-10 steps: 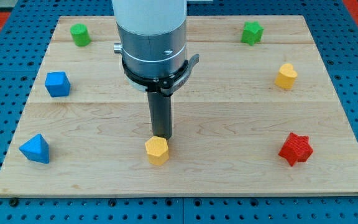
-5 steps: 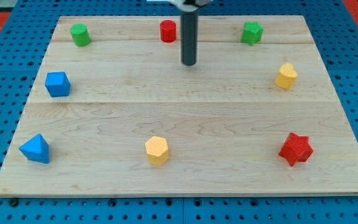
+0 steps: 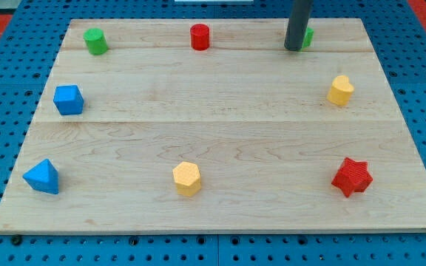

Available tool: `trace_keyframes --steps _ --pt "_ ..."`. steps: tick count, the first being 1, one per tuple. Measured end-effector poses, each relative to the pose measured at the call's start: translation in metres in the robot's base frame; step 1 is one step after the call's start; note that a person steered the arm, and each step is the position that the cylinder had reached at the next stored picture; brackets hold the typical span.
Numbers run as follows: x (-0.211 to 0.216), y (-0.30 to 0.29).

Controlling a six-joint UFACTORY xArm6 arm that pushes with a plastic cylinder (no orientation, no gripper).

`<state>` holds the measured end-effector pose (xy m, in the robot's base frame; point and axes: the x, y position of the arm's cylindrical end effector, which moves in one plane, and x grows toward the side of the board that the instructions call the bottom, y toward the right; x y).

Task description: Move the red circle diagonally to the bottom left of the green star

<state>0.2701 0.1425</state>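
The red circle (image 3: pixel 200 36) stands near the view's top edge of the wooden board, left of centre-right. The green star (image 3: pixel 308 35) sits at the view's top right and is mostly hidden behind my dark rod. My tip (image 3: pixel 293 49) rests at the star's lower left side, about touching it, and well to the right of the red circle.
A green cylinder (image 3: pixel 95 41) is at the top left. A blue cube (image 3: pixel 68 99) and a blue pyramid (image 3: pixel 41 176) are on the left. A yellow hexagon (image 3: pixel 186 178) is at the bottom centre, a yellow block (image 3: pixel 339 90) at the right, a red star (image 3: pixel 352 176) at the bottom right.
My rod moved from the yellow hexagon at the bottom centre up to the top, then right to the green star. The red circle came into sight. No block moved.
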Motion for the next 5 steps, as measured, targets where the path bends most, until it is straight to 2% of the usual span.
trace_keyframes --steps 1,2,4,5 --pt "0.007 -0.018" --pt "0.008 -0.076" --pt "0.014 -0.051" --pt "0.025 -0.098"
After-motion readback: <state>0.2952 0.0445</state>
